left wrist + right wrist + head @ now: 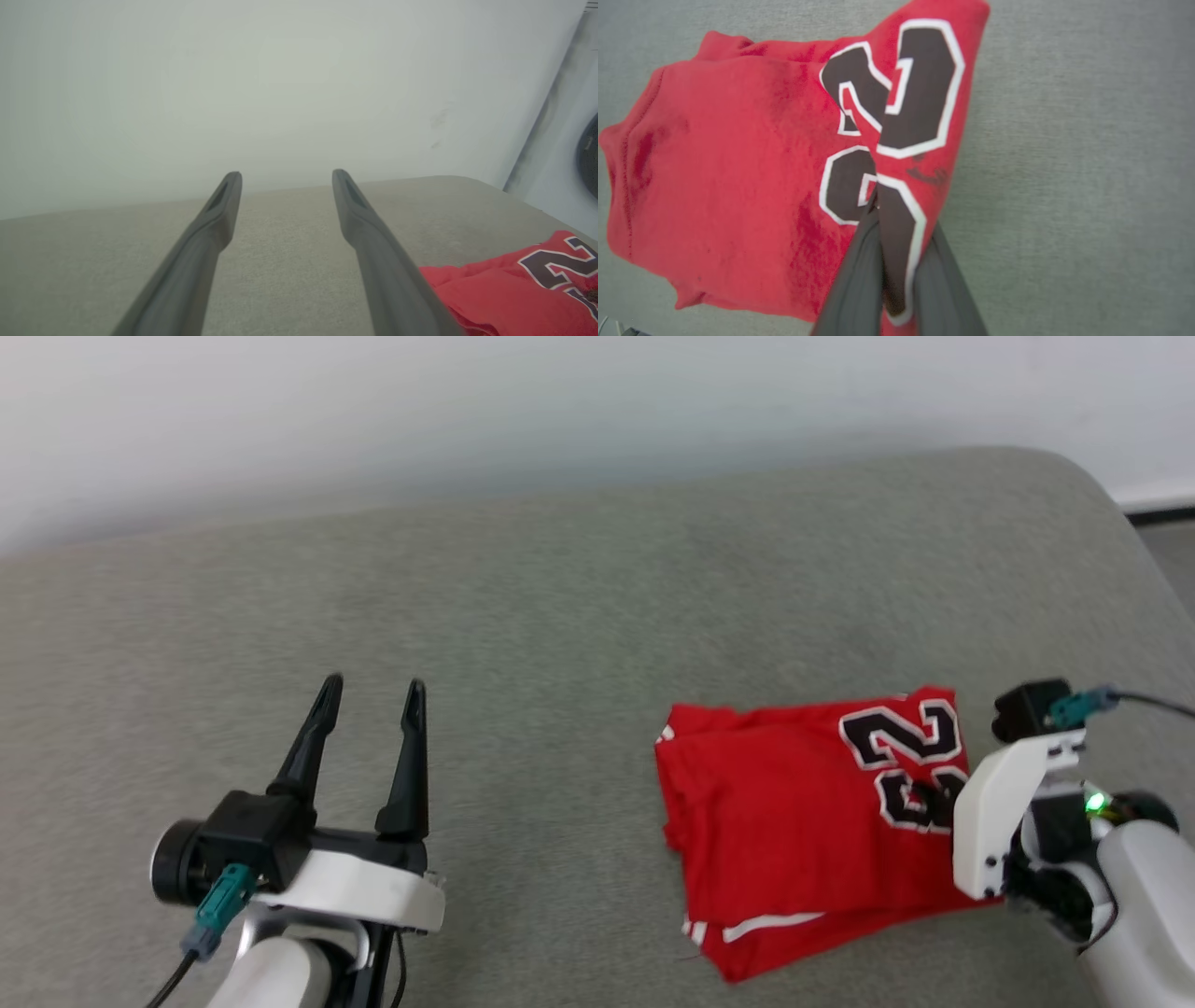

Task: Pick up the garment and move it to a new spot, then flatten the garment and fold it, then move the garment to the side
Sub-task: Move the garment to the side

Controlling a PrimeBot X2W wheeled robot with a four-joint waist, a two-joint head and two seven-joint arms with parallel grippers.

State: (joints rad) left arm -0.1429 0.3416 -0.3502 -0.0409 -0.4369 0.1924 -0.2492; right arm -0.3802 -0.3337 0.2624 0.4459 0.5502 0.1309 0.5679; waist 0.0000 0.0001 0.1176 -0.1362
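Observation:
The garment (784,803) lies folded into a rough square on the grey surface, right of centre, red with a black white-outlined "23" at its right side and white trim at its near edge. My right gripper (934,795) comes in from the right and is shut on the garment's right edge; in the right wrist view the two fingers (859,280) pinch a raised fold of printed fabric (896,219) between them. My left gripper (373,686) stands open at the lower left, well clear of the garment, with nothing between its fingers (205,242). The garment (504,298) shows at that view's lower right.
The grey padded surface (523,616) runs wide to the left and far side, ending in a rounded corner (1074,476) at the right. A pale wall (560,401) stands behind it. A white appliance with a dark round door (588,154) stands beyond the right edge.

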